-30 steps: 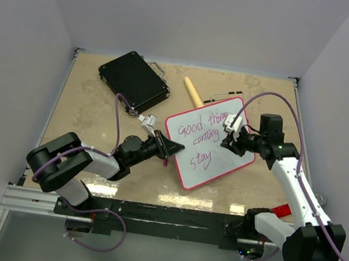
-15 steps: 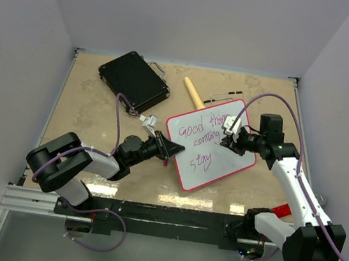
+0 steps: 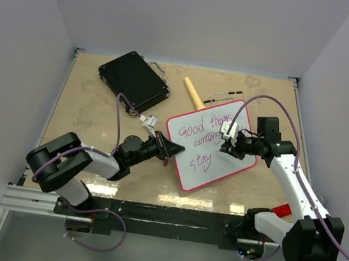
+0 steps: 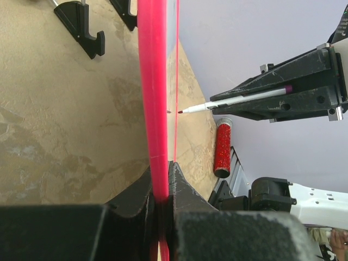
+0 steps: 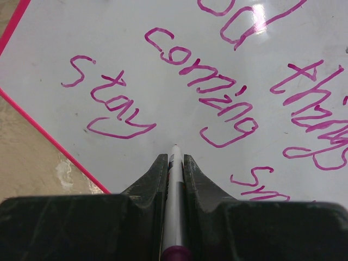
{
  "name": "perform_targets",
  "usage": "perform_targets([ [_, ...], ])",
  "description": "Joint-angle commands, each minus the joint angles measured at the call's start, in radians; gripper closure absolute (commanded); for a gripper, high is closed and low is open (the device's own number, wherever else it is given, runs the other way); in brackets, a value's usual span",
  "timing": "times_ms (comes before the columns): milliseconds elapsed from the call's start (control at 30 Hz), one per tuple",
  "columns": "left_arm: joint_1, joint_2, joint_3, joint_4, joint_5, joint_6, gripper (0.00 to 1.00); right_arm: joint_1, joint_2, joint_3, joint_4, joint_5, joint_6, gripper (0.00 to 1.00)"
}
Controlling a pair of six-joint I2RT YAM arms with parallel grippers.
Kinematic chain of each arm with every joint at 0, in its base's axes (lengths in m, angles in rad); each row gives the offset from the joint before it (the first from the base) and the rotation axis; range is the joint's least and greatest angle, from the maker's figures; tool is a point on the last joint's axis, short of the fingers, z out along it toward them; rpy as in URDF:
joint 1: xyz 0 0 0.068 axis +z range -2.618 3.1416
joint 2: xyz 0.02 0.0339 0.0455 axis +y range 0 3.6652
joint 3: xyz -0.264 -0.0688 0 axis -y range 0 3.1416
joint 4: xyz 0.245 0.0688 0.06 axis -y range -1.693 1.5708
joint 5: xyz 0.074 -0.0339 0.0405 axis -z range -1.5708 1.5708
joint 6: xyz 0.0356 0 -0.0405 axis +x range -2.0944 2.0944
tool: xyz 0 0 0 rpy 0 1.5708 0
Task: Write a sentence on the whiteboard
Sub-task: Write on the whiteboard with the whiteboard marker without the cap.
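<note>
Top view, board [image 3: 225, 164]: we find it held askew above the table [image 3: 93, 113], right of centre.
Top view, sentence [image 3: 201, 136]: three pink handwritten lines on the board.
Top view, left gripper [image 3: 173, 149]: at the board's left edge.
Top view, right gripper [image 3: 229, 144]: over the board's right half.
Left wrist, left gripper: we see both jaws clamped tight on the board's red edge.
Left wrist, marker [image 4: 239, 100]: tip just beside the board face; we cannot tell whether it touches.
Right wrist, right gripper: jaws closed on the marker.
Right wrist, sentence: we read "things", "coming", "stay", and "sm" beside the tip.
</note>
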Motion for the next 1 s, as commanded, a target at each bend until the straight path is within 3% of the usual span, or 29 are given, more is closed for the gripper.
perform_targets([
  [0,0.001,-0.029,0.027,0.082,0.038,0.048,1.00,-0.003,-0.036,-0.001,0.040,0.002,0.012,1.00],
  [433,0.003,-0.023,0.034,0.082,0.043,0.048,1.00,-0.002,-0.012,-0.019,0.097,0.030,0.051,1.00],
  [967,0.001,-0.019,0.033,0.086,0.041,0.047,1.00,-0.002,0.024,0.001,-0.052,0.012,-0.055,1.00],
])
